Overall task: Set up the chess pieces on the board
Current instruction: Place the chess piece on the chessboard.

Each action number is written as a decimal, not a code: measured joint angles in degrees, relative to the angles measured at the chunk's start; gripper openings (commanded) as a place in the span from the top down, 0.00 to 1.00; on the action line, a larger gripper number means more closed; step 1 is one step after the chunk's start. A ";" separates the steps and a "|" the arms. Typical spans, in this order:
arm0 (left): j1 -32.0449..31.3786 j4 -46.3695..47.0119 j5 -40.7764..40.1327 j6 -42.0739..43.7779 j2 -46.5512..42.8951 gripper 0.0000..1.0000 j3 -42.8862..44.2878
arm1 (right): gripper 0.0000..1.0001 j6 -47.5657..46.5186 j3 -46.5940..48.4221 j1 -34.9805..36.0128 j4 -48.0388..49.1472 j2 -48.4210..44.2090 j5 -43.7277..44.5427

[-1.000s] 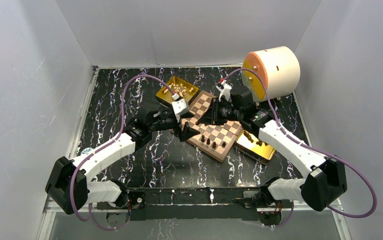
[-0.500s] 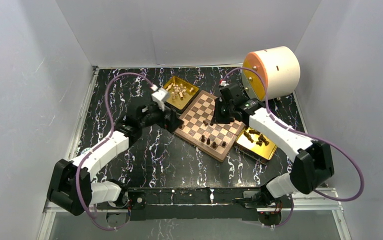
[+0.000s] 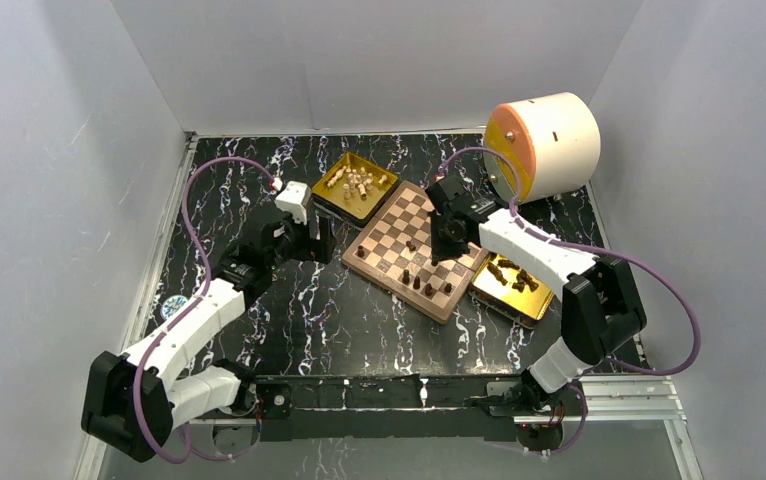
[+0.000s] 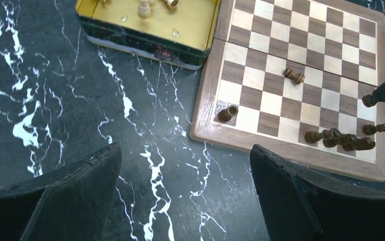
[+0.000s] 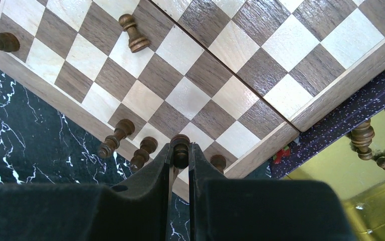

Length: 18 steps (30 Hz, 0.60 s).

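1. Right wrist view: the right jaws are closed on a dark piece, held over the board's edge row.
2. I'd lower it upright between its neighbours, clear of both, then release.
3. The left jaws hang wide open and empty above the tabletop, beside the board.

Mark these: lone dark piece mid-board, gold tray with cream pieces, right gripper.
lone dark piece [image 4: 294, 76]: left wrist view, on its body.
gold tray [image 4: 193, 25]: left wrist view, bare floor by its right wall.
right gripper [image 5: 181, 149]: right wrist view, midway between the jaws, over the held dark piece [image 5: 181, 142].
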 measured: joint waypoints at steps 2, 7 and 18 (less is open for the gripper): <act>-0.52 -2.29 -2.16 -0.74 -0.81 0.05 0.37 | 0.91 0.15 0.00 0.24 -0.11 0.31 0.09; -1.05 -7.87 -7.32 -1.84 -1.11 0.05 2.34 | 0.91 0.61 -0.28 0.79 -0.15 1.49 0.35; -2.95 -11.74 -15.74 -0.72 -3.69 0.05 2.34 | 0.89 3.04 -1.97 1.66 -0.42 3.34 0.79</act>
